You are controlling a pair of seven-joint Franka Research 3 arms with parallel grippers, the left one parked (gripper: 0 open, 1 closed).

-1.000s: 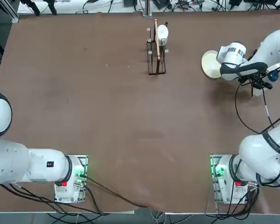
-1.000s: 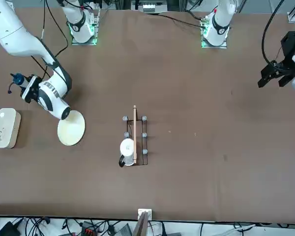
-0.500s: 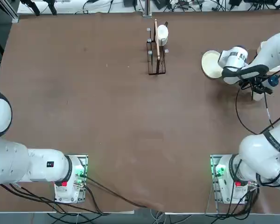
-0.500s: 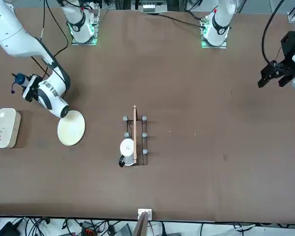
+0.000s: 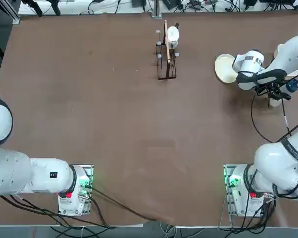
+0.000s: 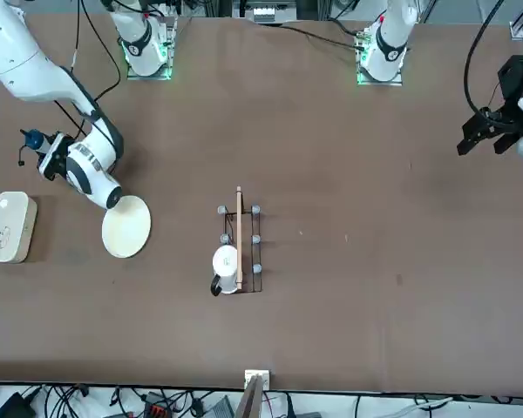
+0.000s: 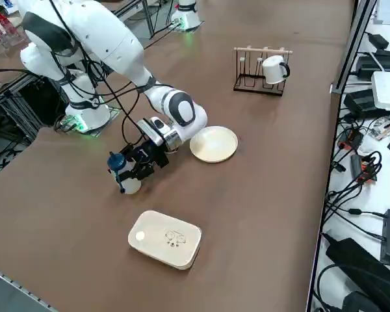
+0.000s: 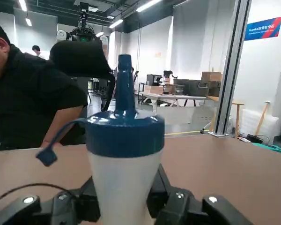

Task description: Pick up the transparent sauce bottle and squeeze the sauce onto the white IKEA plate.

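Arm partly hides the plate (image 5: pixel 223 68); right gripper (image 7: pixel 138 170) pinches the upright, whitish, blue-capped bottle (image 8: pixel 123 161), standing on the table (image 7: pixel 260 195).

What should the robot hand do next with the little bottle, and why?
Probably close the fingers and lift. The right gripper is down at the transparent sauce bottle, which stands upright on the table; in the right wrist view the bottle sits between the fingers. The white IKEA plate lies close by with nothing on it, so the sauce is not yet squeezed.
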